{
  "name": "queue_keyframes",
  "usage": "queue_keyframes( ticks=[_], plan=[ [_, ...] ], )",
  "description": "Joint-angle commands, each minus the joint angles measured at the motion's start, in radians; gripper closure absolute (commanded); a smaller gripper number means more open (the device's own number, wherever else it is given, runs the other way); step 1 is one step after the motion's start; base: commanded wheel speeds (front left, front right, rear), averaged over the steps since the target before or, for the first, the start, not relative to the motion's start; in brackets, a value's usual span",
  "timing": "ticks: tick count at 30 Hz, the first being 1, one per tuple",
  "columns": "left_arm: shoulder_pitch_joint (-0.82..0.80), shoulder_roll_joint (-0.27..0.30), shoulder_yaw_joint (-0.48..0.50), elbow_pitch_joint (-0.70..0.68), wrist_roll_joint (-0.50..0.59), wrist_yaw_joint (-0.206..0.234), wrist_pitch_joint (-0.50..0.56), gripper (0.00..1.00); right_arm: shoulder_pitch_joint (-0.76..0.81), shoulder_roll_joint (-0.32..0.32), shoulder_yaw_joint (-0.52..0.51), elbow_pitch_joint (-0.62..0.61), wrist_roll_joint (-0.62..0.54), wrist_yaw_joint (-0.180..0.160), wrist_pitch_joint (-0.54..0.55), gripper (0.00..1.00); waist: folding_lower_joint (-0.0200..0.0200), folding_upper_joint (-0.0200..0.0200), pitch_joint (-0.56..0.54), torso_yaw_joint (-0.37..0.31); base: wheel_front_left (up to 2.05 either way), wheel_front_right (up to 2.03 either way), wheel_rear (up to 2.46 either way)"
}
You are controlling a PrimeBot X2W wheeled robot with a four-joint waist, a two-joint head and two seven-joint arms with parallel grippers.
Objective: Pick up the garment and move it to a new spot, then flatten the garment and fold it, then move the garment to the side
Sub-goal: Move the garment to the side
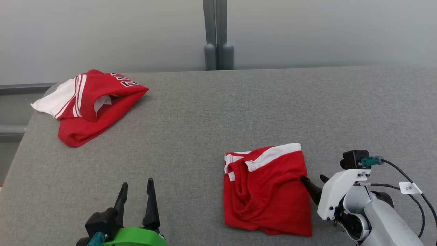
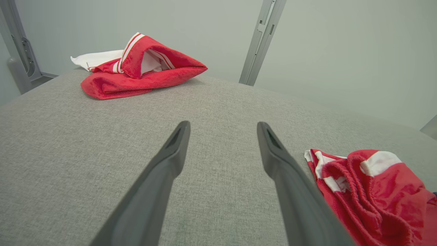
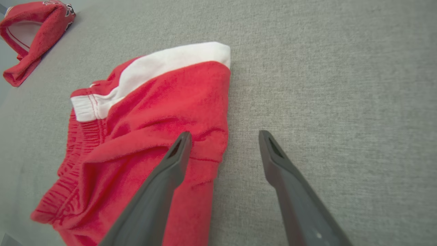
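Observation:
A red garment with white stripes point(image 1: 269, 194) lies folded into a rough square on the grey table, front right of centre. It also appears in the left wrist view point(image 2: 375, 191) and the right wrist view point(image 3: 153, 112). My right gripper point(image 1: 312, 177) is open at the garment's right edge. In its own view the right gripper point(image 3: 224, 134) has one finger over the red cloth and the other over bare table, with nothing held. My left gripper point(image 1: 137, 182) stands open and empty near the front edge, left of the garment, above bare table point(image 2: 222, 123).
A second red and white garment point(image 1: 92, 102) lies crumpled at the table's far left corner, seen too from the left wrist point(image 2: 143, 71) and the right wrist point(image 3: 30, 20). A grey post point(image 1: 215, 34) stands behind the table's point(image 1: 239, 109) back edge against a pale wall.

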Motion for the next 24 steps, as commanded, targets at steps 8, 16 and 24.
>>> queue_keyframes(
  ticks=[8, 16, 24],
  plan=[
    [-0.016, 0.003, 0.009, -0.008, -0.002, 0.006, 0.000, 0.00, -0.003, -0.028, 0.049, 0.037, 0.084, 0.000, 0.050, 0.00, 0.0000, -0.0001, 0.013, 0.041, 0.00, 0.00, 0.00],
    [-0.016, 0.003, 0.013, -0.020, 0.017, -0.002, 0.000, 0.00, -0.048, -0.037, 0.097, 0.086, 0.086, 0.000, 0.005, 1.00, 0.0000, -0.0001, 0.026, 0.034, 0.00, 0.00, 0.00],
    [-0.034, 0.003, 0.018, -0.033, 0.044, -0.009, 0.000, 0.00, -0.133, -0.076, 0.103, 0.133, 0.048, 0.000, -0.116, 1.00, 0.0000, -0.0001, 0.071, -0.033, 0.00, 0.00, 0.00]
  ],
)
